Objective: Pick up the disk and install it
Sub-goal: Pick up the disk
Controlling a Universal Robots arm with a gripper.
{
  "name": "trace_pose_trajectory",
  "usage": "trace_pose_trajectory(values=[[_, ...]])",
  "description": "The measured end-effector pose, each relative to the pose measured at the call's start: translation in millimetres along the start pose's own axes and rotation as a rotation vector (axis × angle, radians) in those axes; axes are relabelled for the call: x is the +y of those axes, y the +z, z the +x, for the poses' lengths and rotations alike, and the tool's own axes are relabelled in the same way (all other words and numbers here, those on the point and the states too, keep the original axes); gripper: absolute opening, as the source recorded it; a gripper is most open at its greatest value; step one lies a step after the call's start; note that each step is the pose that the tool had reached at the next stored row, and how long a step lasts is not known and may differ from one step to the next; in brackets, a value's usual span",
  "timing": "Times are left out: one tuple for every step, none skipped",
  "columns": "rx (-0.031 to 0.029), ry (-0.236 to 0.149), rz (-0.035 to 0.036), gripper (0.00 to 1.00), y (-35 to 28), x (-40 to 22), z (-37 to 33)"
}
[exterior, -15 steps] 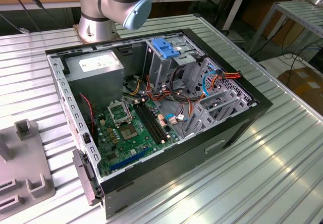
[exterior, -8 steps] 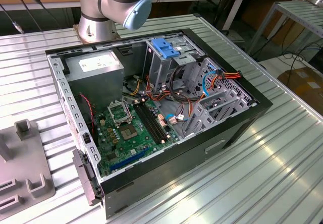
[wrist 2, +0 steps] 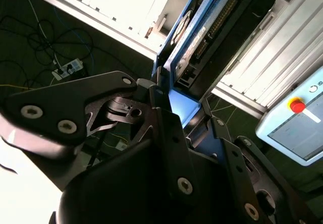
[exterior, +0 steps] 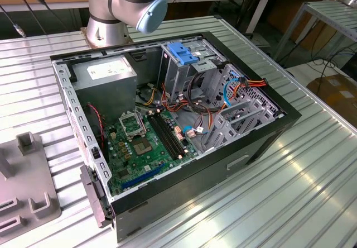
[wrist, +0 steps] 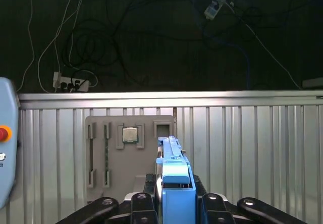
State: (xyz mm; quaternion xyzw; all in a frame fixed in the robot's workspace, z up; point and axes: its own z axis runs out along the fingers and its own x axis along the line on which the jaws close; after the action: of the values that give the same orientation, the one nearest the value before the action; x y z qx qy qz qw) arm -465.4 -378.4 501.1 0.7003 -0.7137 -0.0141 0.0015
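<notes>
**Gripper [wrist: 175,196] closed on disk [wrist: 170,151]**

Held edge-on, pinched across flat faces, blue frame leading, apparently to suit sliding into a bay. Beyond: grey fixture tray [wrist: 128,148] on ribbed table [wrist: 252,143]. Exterior view: open computer case [exterior: 223,164], drive cage [exterior: 209,72] inside

Exterior view – high, angled down on case [exterior: 223,164]; both wrist views – close behind tool [wrist: 175,186] [wrist 2: 181,105], sharing disk [wrist: 171,153] [wrist 2: 189,47].
</notes>
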Motion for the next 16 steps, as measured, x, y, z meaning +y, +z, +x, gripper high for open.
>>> trace_pose_trajectory(values=[[0.0001, 0.000, 0.0000, 0.37, 0.0, -0.8, 0.0], [0.0002, 0.000, 0.0000, 0.37, -0.1, -2.0, -0.1], [0.0002, 0.000, 0.0001, 0.37, 0.0, -3.3, -0.1], [0.0002, 0.000, 0.0000, 0.37, -0.1, -4.2, -0.1], [0.0002, 0.000, 0.0001, 0.37, -0.1, -5.3, -0.1], [0.0003, 0.000, -0.0001, 0.37, -0.2, -6.7, -0.1], [0.0003, 0.000, 0.0001, 0.37, -0.1, -8.6, -0.1], [0.0003, 0.000, 0.0000, 0.37, -0.2, -11.4, -0.2], [0.0003, 0.000, 0.0001, 0.37, -0.3, -13.9, -0.3], [0.0003, 0.000, 0.0000, 0.37, -0.4, -15.8, -0.3], [0.0003, 0.000, 0.0000, 0.37, -0.4, -17.2, -0.3], [0.0003, 0.000, 0.0000, 0.37, -0.4, -19.0, -0.4], [0.0003, 0.000, 0.0000, 0.37, -0.4, -19.8, -0.4], [0.0003, 0.000, 0.0001, 0.37, -0.4, -20.4, -0.4], [0.0003, 0.000, 0.0000, 0.37, -0.4, -21.5, -0.4], [0.0003, 0.000, 0.0000, 0.37, -0.5, -22.2, -0.5]])
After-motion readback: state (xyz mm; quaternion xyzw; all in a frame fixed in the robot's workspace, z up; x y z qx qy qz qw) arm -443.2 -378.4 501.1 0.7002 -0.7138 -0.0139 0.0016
